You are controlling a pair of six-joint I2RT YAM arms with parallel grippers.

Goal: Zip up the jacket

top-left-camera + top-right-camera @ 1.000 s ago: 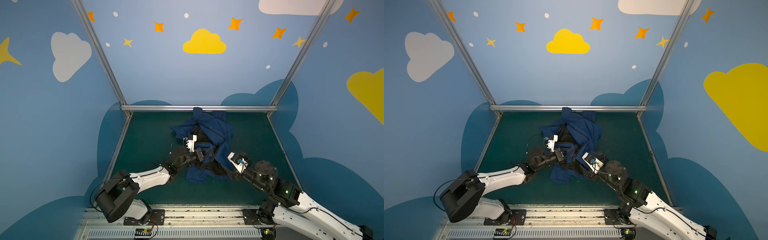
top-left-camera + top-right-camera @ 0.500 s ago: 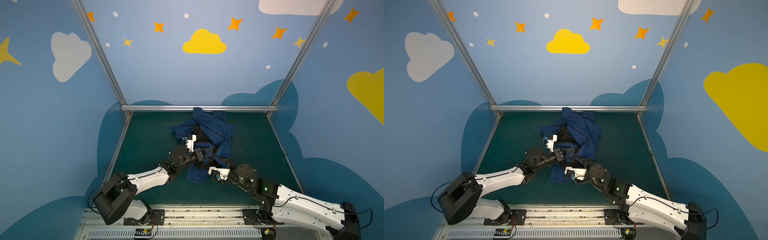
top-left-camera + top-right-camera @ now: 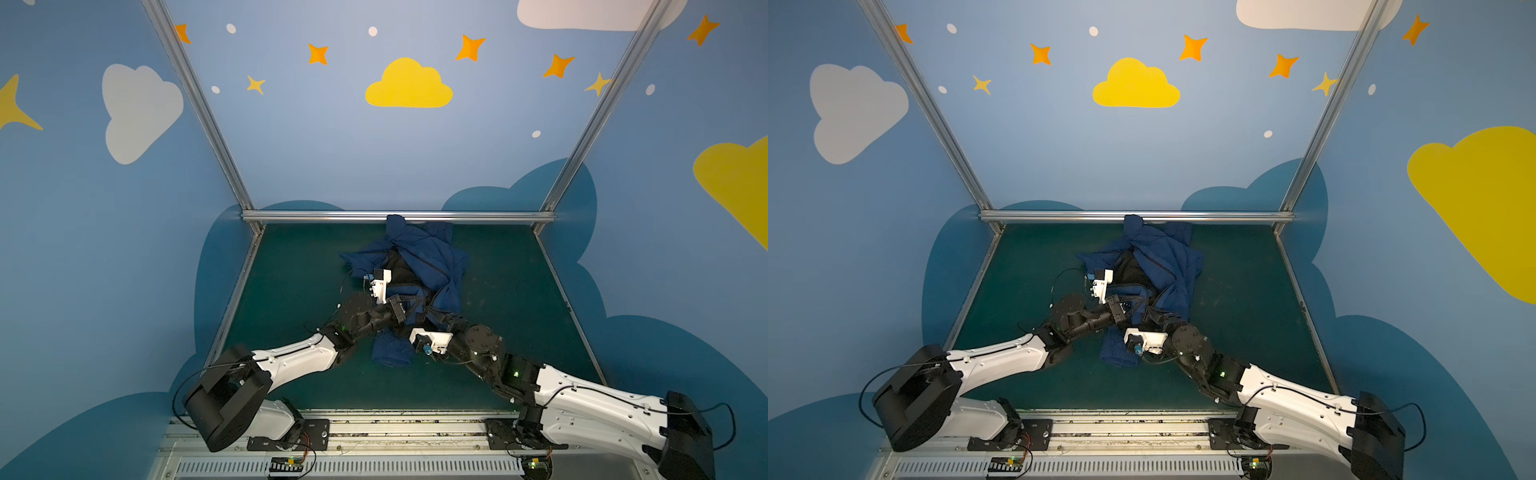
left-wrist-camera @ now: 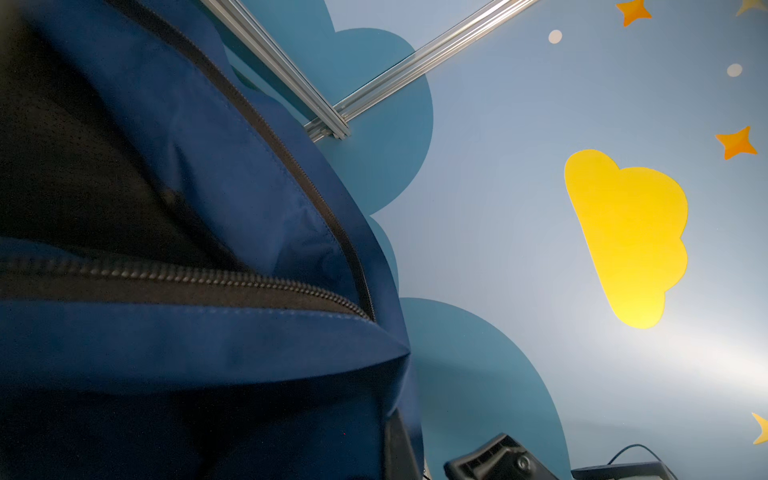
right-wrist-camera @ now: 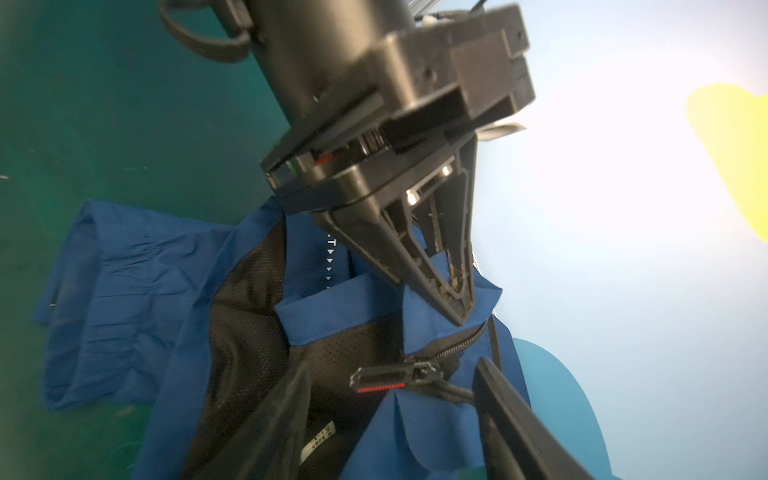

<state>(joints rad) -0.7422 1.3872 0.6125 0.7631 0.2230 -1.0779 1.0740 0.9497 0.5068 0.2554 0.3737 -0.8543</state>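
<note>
Near side: right gripper point(image 5: 390, 372) sits low over the near end of the jacket point(image 3: 432, 257), its fingers point(image 5: 511, 415) spread either side of the zipper pull point(image 5: 380, 384), not touching it. Just beyond, left gripper point(image 5: 455, 305) pressed together, pinching the blue edge beside the zipper's lower end.

Gathered cuff point(image 5: 116, 311) lies flat on the green mat point(image 3: 291, 311), nearest the robot. Bare mat wide on both flanks and in front. The jacket's far end is bunched against the back rail point(image 3: 324, 216).

Jacket crumpled mid-mat, front open, black mesh lining point(image 5: 249, 332) showing. Zipper teeth point(image 4: 187, 276) run in two rows that spread from one meeting point.

Pull carries a red stripe. White print by the left gripper: only "T" and small triangles legible. Small tag point(image 5: 320, 444) unreadable.
</note>
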